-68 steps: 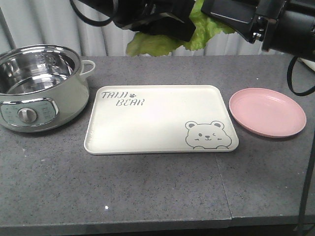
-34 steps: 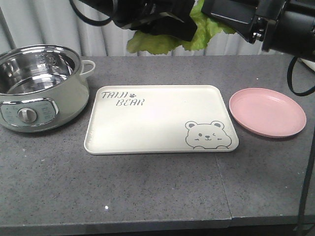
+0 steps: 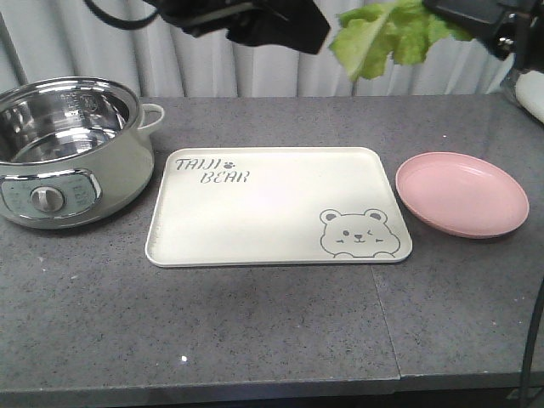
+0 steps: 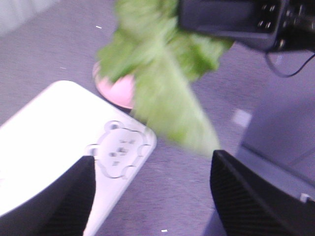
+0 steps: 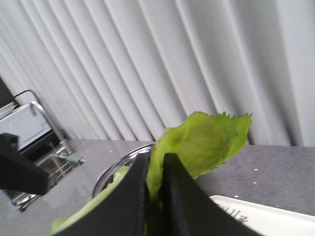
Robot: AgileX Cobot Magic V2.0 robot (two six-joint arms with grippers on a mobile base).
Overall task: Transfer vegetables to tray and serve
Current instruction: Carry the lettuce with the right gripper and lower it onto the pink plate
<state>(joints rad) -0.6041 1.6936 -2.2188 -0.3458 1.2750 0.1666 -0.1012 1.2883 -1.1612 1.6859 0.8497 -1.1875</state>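
Three vessels stand on the grey counter: electric pot, cream tray, pink plate. Left gripper spread wide, empty. Right gripper pinches the lettuce leaf, which hangs aloft, touching neither tray nor plate.

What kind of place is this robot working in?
Likely a staged kitchen counter in a lab: a grey stone-look countertop, an electric cooking pot, a cream tray, and a white curtain behind.
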